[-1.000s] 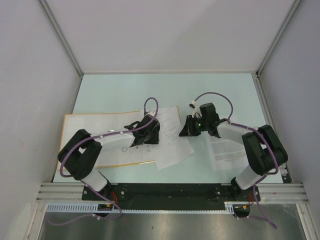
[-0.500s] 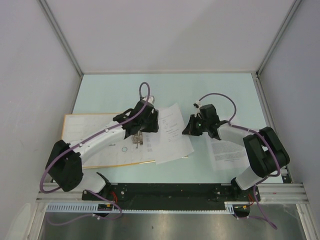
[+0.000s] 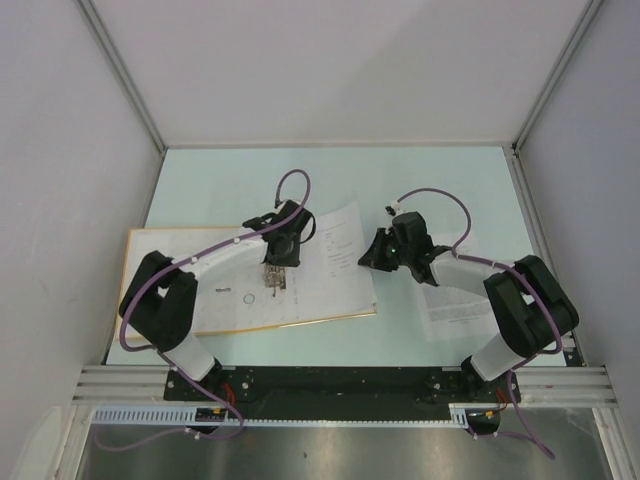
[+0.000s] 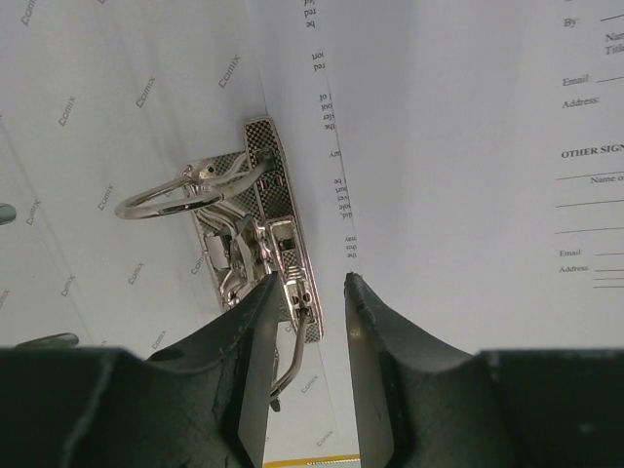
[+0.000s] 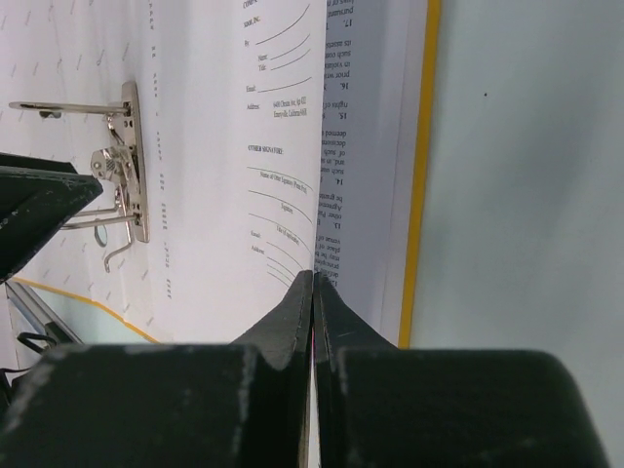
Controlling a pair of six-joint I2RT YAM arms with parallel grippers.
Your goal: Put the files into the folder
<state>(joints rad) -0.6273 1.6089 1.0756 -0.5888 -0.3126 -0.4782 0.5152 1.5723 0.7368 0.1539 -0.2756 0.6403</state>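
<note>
Right fingers (image 5: 291,312) pinch edge of files (image 5: 278,146); left fingers (image 4: 252,336) flank folder (image 4: 88,127) lever (image 4: 291,349).

Top view: print on files (image 3: 340,265) too small to read; my left arm (image 3: 225,255) hides pt of folder (image 3: 160,250). R-wrist view: files cut off at top, ring mech (image 5: 127,175) partly behind my left fingers (image 5: 39,214).

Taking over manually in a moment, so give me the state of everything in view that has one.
folder: open, lying flat
ring clip: no sheet threaded; open or closed unclear
top sheet: over the folder's right half, edge pinched
spare sheets: flat on the table
left tool: open above the ring clip
right tool: shut on the top sheet
</note>
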